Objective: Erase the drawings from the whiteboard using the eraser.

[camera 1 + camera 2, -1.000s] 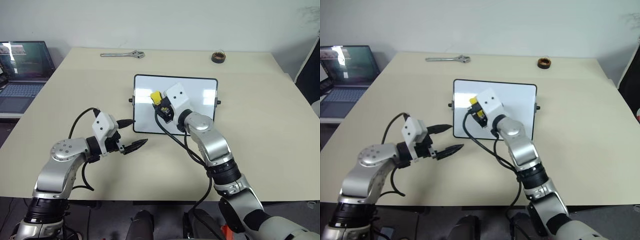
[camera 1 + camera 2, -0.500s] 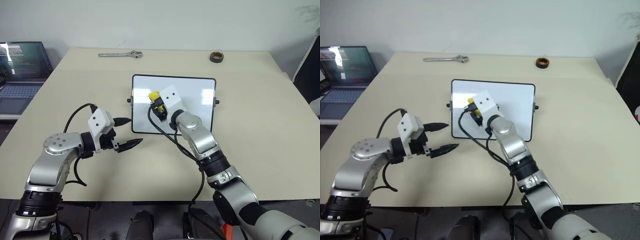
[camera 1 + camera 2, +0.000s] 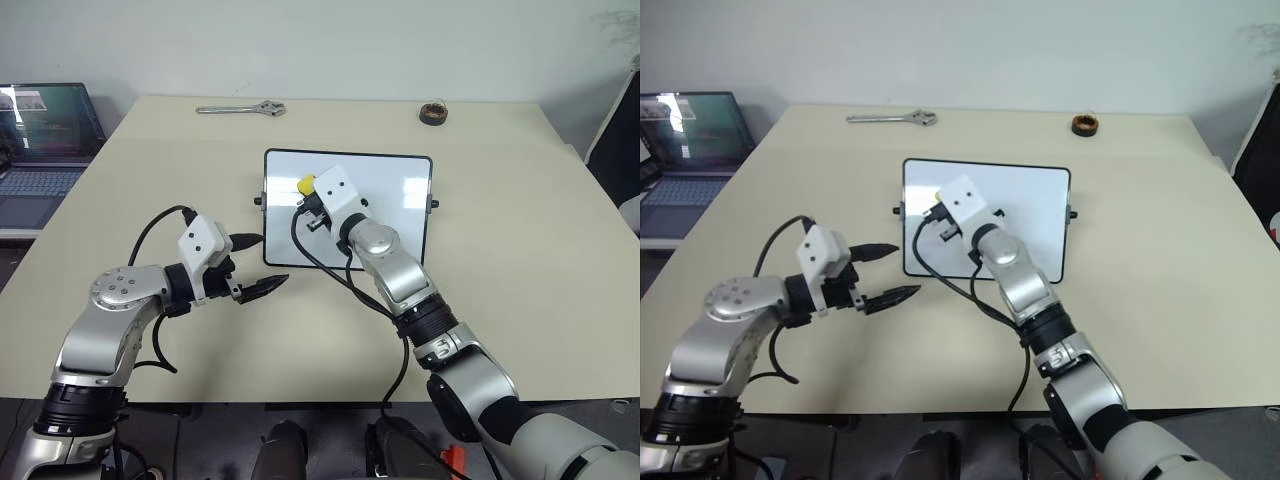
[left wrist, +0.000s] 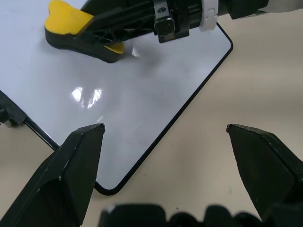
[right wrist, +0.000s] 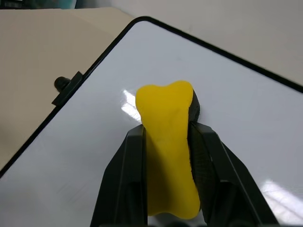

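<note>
The whiteboard lies flat in the middle of the table, its visible surface plain white. I see no drawings on it. My right gripper reaches over the board's far-left part, shut on the yellow eraser. In the right wrist view both fingers squeeze the eraser by its sides. The left wrist view has the eraser low over the board, black side down; whether it touches I cannot tell. My left gripper hangs open and empty just off the board's near-left corner.
A metal wrench lies near the far edge of the beige table. A dark tape roll sits at the far right. An open laptop stands off the table's left side.
My right gripper has edged a little farther over the board with the eraser. The left arm has kept still. The whole view has shifted slightly.
</note>
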You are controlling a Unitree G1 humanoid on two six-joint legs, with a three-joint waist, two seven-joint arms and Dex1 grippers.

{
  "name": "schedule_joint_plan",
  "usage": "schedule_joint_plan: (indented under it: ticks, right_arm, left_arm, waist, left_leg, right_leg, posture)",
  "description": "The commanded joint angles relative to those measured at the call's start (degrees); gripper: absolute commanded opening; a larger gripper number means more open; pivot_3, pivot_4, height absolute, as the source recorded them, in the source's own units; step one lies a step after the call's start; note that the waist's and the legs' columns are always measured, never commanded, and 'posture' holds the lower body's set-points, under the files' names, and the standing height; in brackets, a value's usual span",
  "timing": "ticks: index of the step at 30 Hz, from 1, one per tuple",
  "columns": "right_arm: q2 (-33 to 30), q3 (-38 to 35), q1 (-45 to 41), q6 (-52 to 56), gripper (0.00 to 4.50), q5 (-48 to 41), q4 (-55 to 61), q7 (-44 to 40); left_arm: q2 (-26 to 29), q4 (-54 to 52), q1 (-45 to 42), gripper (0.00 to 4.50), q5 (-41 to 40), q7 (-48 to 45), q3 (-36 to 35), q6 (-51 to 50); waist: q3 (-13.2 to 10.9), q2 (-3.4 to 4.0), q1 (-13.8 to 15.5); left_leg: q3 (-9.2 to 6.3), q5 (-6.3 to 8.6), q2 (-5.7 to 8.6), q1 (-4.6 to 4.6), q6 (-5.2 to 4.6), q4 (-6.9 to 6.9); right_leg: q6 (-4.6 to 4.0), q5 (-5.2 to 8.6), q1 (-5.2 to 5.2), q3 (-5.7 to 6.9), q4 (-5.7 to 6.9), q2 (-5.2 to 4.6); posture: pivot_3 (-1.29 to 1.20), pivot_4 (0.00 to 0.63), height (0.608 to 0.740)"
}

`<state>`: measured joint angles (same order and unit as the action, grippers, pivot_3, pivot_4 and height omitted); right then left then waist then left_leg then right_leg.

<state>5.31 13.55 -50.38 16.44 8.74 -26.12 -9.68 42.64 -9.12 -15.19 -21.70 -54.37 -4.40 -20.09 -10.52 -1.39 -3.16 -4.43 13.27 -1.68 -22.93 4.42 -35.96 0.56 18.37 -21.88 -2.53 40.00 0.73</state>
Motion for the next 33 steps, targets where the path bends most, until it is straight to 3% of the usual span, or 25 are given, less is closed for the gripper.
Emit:
schedule_joint_plan:
  ticks: [1, 7, 12, 16, 20, 24, 33]
  right_arm:
    - [-0.69, 0.4, -1.09, -1.9, 0.94, 0.88, 5.34, -0.29]
    - [-3.95, -0.87, 5.12, 2.73, 0.89, -3.22, 22.91, -6.52]
    - [-16.5, -8.48, 18.84, 20.25, 0.87, -10.33, 47.27, -14.95]
    - [-24.21, -15.91, 25.04, 28.81, 0.87, -11.94, 55.44, -14.79]
    - [-30.47, -23.41, 31.32, 34.72, 0.87, -12.41, 55.27, -14.76]
    - [-33.23, -24.3, 34.03, 35.17, 0.86, -13.62, 50.9, -15.76]
    - [-31.55, -31.02, 32.19, 39.54, 0.86, -18.48, 42.05, -12.73]
  left_arm:
    - [-0.61, -1.83, -0.97, 4.5, -0.44, 0.52, -0.27, 0.24]
    - [-1.87, -4.32, 0.43, 4.5, -1.22, 1.12, -0.17, -0.85]
    - [-4.41, -7.42, -1.06, 4.5, -1.73, 1.46, 3.26, -2.35]
    - [-5.65, -6.74, -3.8, 4.5, -1.42, 0.53, 5.43, -1.98]
    - [-8.17, -3.9, -8.88, 4.5, 0.51, -1.12, 10.15, 0.01]
    - [-11.7, -0.2, -13.85, 4.5, 2.16, -2.32, 14.17, 1.37]
    - [-19.96, 4.9, -23.4, 4.5, 3.32, -4.91, 19.92, 1.3]
  waist:
    - [0.0, 0.0, -0.02]
    - [-0.01, 0.01, 0.05]
    - [0.0, 0.01, 1.58]
    - [-0.02, 0.03, 1.55]
    - [-0.02, 0.03, 1.26]
    - [-0.03, 0.04, 0.85]
    - [-0.03, 0.05, 0.84]
  left_leg:
    - [0.0, 0.0, 0.0, 0.0, 0.0, 0.0]
    - [-0.01, 0.0, -0.03, -0.12, 0.0, 0.0]
    - [-0.11, 0.0, -0.03, -0.19, 0.0, -0.04]
    - [-0.03, 0.0, 0.08, -0.14, -0.01, -0.09]
    - [-0.02, 0.0, 0.11, 0.02, -0.01, -0.04]
    - [0.1, 0.0, 0.14, 0.04, -0.01, -0.02]
    - [0.14, 0.0, 0.25, 0.0, -0.02, -0.04]
  right_leg:
    - [0.0, 0.0, 0.0, 0.0, 0.0, 0.0]
    - [0.0, 0.0, -0.11, -0.01, 0.0, -0.01]
    - [0.05, 0.03, -0.07, 0.07, -0.04, -0.07]
    - [0.08, 0.04, -0.01, 0.01, -0.02, -0.07]
    - [0.02, 0.06, 0.08, 0.03, -0.01, 0.12]
    - [-0.03, 0.08, 0.08, 0.0, -0.01, 0.16]
    - [-0.01, 0.08, 0.1, -0.01, -0.02, 0.22]
  posture:
    - [0.0, 0.15, 0.74]
    - [0.0, 0.15, 0.74]
    - [0.0, 0.15, 0.74]
    - [0.0, 0.15, 0.74]
    - [0.0, 0.15, 0.74]
    - [0.0, 0.15, 0.74]
    - [0.0, 0.15, 0.74]
